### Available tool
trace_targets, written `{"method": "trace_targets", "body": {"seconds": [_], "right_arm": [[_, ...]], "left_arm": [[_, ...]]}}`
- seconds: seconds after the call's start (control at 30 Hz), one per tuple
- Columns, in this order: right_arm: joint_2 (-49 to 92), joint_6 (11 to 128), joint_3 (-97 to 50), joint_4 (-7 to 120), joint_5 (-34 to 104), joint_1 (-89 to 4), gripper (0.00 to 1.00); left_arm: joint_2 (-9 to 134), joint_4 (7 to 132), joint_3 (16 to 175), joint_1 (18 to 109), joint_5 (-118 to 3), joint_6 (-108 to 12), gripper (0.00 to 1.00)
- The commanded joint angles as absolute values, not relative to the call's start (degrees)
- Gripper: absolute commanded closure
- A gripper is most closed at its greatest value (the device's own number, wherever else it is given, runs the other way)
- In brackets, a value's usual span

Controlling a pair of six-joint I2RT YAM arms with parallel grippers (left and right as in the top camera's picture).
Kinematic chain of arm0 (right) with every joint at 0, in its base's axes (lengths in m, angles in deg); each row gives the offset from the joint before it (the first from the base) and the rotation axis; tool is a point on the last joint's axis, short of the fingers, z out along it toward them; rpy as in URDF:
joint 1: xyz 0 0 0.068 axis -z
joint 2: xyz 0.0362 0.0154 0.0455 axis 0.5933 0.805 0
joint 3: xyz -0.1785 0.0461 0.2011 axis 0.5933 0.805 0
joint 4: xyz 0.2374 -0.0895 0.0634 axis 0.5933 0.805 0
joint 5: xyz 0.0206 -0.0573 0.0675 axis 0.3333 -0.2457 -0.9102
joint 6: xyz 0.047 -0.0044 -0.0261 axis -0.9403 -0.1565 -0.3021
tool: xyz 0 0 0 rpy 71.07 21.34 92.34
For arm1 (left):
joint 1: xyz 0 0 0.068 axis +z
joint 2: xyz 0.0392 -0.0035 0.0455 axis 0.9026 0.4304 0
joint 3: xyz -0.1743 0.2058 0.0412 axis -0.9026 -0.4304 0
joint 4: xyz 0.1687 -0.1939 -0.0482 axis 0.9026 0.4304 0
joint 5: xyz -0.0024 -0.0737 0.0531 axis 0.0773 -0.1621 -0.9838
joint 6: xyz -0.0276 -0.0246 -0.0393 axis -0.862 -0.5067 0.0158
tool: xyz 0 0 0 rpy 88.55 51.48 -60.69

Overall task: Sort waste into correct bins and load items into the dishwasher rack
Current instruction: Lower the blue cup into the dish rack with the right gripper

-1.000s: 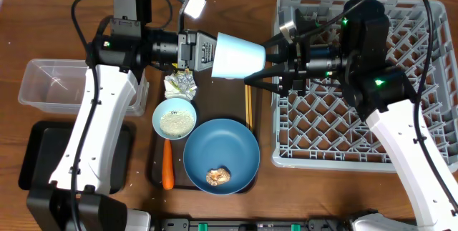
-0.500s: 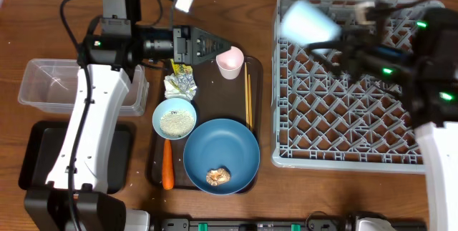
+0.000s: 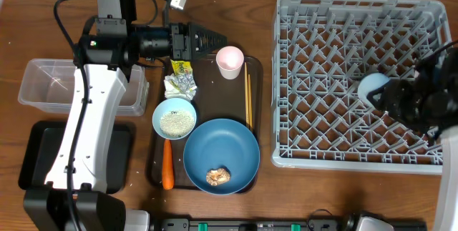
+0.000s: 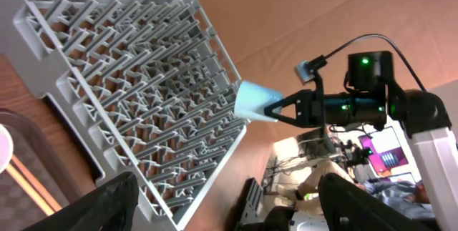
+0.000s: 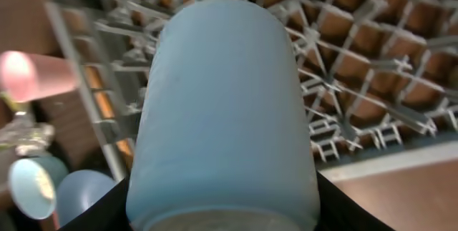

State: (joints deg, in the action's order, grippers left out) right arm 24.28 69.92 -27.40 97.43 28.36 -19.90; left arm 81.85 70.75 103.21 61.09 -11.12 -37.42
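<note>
Placement of the light blue, smooth-walled tapered cup underway: right end effector is clamped on its narrow end, wide mouth pointing away. Cup hangs over the right side of the large square grey plastic dishwasher rack. Left wrist view suggests it's clear of the lattice, not seated.

To do this well, the right arm should tip the mouth down, line it up between ribs, lower until the rim bears on the grid, and only then let go. Glossy taper probably slides out if the squeeze eases early. Rack is a rigid, open diagonal grid with thin upright ribs that could snag the rim.

Left end effector has fingers apart, empty, well above the pale pink cup on the dark brown tray.
</note>
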Motion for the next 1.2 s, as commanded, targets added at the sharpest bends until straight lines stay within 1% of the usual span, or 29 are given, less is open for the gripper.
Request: {"method": "trace_targets", "body": {"seconds": [0.0,0.23,0.53,0.83,0.97,1.03,1.07,1.1,1.13,1.17], "right_arm": [[28.1,69.4,-27.8,98.7,31.6,-20.3,0.56],[36.0,70.3,-27.8,96.2,33.3,-20.3,0.56],[39.3,70.3,-27.7,94.4,34.8,-21.2,0.55],[41.5,70.0,-27.5,93.3,35.0,-27.4,0.53],[42.0,67.5,-27.5,93.3,41.2,-28.5,0.54],[42.2,67.5,-27.5,93.3,42.1,-28.6,0.53],[42.2,67.5,-27.5,93.2,42.1,-28.5,0.53],[42.3,67.5,-27.5,93.3,42.1,-28.5,0.48],[42.4,67.7,-27.5,93.3,41.8,-28.6,0.32],[42.3,68.3,-27.5,93.3,40.8,-28.6,0.27]], "left_arm": [[82.0,70.8,103.5,61.3,-12.6,-38.0,0.18],[82.0,71.1,103.5,61.3,-12.6,-38.0,0.19],[82.0,71.0,103.5,61.3,-12.6,-37.9,0.18],[82.0,71.1,103.5,61.3,-12.6,-37.9,0.18],[82.0,71.1,103.5,61.3,-12.6,-38.0,0.18],[82.0,71.1,103.5,61.3,-12.6,-37.9,0.18],[82.0,71.1,103.5,61.3,-12.6,-37.9,0.18],[82.0,71.1,103.5,61.3,-12.6,-38.0,0.18],[82.0,71.1,103.5,61.3,-12.6,-37.9,0.18],[82.0,71.1,103.5,61.3,-12.6,-37.9,0.18]]}}
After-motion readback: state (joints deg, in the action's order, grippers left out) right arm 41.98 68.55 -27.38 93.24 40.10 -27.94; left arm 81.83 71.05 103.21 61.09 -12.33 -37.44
